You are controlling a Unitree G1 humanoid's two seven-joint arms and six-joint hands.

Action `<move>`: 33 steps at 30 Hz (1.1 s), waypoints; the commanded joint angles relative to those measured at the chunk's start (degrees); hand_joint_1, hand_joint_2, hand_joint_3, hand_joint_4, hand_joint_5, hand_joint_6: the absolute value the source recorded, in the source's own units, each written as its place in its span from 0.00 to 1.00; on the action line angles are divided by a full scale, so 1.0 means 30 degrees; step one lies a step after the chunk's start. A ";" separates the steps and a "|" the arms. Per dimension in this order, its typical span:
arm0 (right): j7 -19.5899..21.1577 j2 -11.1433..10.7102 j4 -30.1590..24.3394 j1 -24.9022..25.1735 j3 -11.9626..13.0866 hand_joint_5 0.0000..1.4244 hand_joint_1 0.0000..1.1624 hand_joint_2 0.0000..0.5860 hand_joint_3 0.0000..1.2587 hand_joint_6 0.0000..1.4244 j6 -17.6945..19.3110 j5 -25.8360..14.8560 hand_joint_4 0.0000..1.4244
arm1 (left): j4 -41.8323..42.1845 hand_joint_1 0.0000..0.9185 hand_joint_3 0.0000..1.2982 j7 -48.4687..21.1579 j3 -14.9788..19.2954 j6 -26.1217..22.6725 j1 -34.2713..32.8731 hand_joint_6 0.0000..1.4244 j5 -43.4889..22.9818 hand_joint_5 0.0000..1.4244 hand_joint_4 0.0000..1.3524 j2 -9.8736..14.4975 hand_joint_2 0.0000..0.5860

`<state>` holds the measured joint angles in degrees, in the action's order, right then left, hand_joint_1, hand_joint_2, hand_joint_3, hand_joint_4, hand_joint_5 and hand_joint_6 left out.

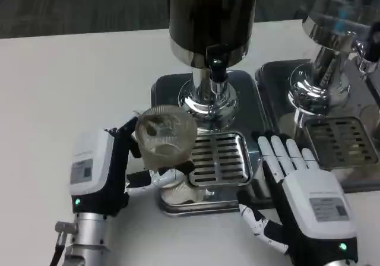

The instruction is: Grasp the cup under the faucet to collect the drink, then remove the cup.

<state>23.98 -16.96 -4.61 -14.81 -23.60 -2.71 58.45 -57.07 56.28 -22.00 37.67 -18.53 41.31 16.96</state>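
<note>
The left hand (104, 174) grips the clear cup (165, 134), fingers wrapped round its wall, at about nine o'clock of the drip grate (218, 158). The cup sits left of and nearer than the faucet (217, 70), not under it, and looks tilted with its mouth toward the camera. The right hand (297, 177) lies flat at three o'clock of the grate, fingers straight and slightly apart, holding nothing.

The likely trouble is misalignment: if the tap opens with the cup this far toward nine o'clock, the drink would fall on the grate. A tilted cup would also spill once filled, and a thin plastic wall may buckle under a tight grip.

Room is tight. The dispenser's chrome base (208, 97) stands at one to two o'clock of the cup, the tray rim (196, 205) runs beneath it, and a second dispenser (332, 34) crowds the two o'clock side. Bare counter (59, 88) lies from nine to eleven o'clock, the easiest way out.
</note>
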 commanded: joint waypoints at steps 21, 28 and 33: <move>0.0584 0.0620 -0.0428 -0.0858 0.0066 0.00 0.34 0.79 0.01 0.04 -0.0237 -0.0261 0.00 | -0.3958 0.77 0.47 -0.2221 -0.1706 -0.1562 -0.4525 0.81 -0.0027 0.67 0.57 -0.2850 0.01; 0.0631 0.0647 -0.0460 -0.0927 0.0181 0.00 0.34 0.79 0.01 0.04 -0.0247 -0.0264 0.00 | -0.4147 0.76 0.44 -0.3465 -0.1965 -0.1573 -0.4548 0.80 -0.0173 0.65 0.54 -0.3025 0.01; 0.0604 0.0619 -0.0338 -0.0797 0.0214 0.00 0.34 0.79 0.01 0.04 -0.0145 -0.0306 0.00 | -0.3992 0.72 0.41 -0.3292 -0.2049 -0.1281 -0.4080 0.76 -0.0264 0.62 0.50 -0.2607 0.00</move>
<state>24.95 -15.06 -5.10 -17.16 -23.19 -3.04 57.35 -68.67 47.35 -27.49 33.82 -32.20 40.09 8.25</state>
